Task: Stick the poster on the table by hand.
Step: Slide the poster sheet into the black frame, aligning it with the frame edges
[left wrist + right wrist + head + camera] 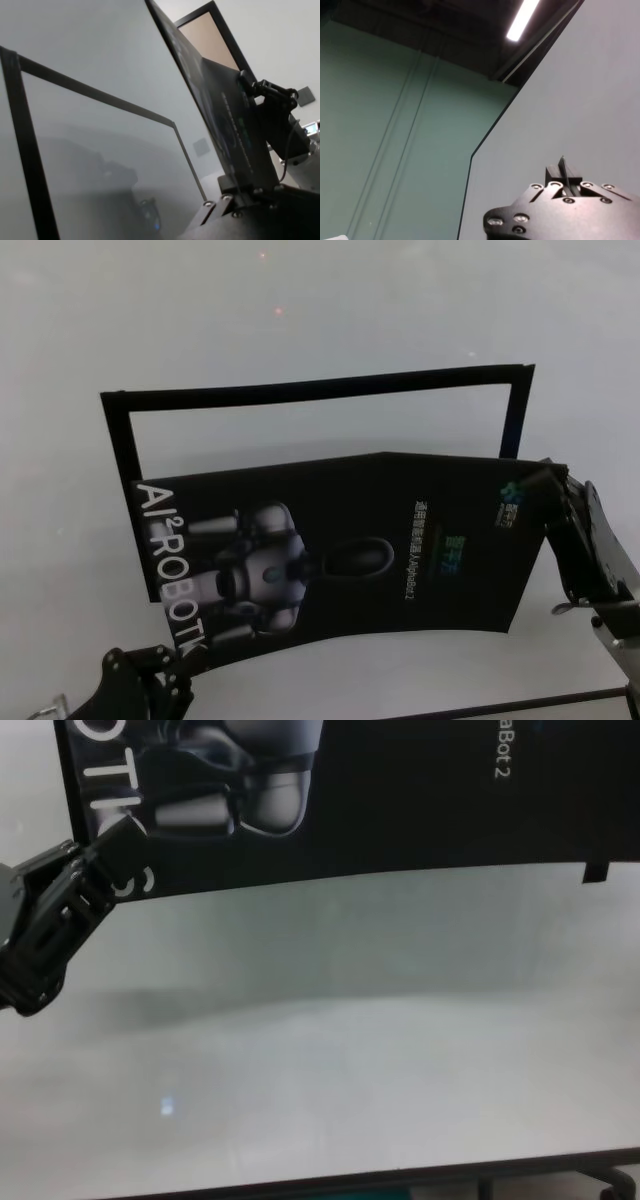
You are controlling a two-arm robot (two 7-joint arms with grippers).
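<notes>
Poster (380, 540) is held up off the bench (300, 310) between both tools, bowed, not flat yet. Left tool (108, 838) is clenched on the poster's corner by the "ROBOTICS" lettering; the chest view shows its tip right on the sheet's lower edge. Right tool (545, 480) is clamped on the opposite short edge near the small logo; the left wrist view shows it pinching the sheet edge-on from the far end.

Beyond both tools, flat on the bench, sits a black rectangular outline (320, 390), probably the target frame. The sheet overlaps the frame's near part and hangs nearer the robot than the frame's far bar.

Judgement: the step in hand is carrying the sheet over the frame and laying it down.

How the robot would do it well:
- keep both tools level and at equal height so the sheet does not twist
- hold light tension between the tools to take out the bow seen in the head view; too much risks tearing at the pinched corners
- move both tools away from the body together until the sheet's far edge lines up with the frame's far bar
- lower the far edge first, then roll the rest down toward the tools, so no air is trapped
- release only once the sheet lies flat

Risk: glossy sheet, small pinch area on each tool, so slipping is likely if the tools drift apart
</notes>
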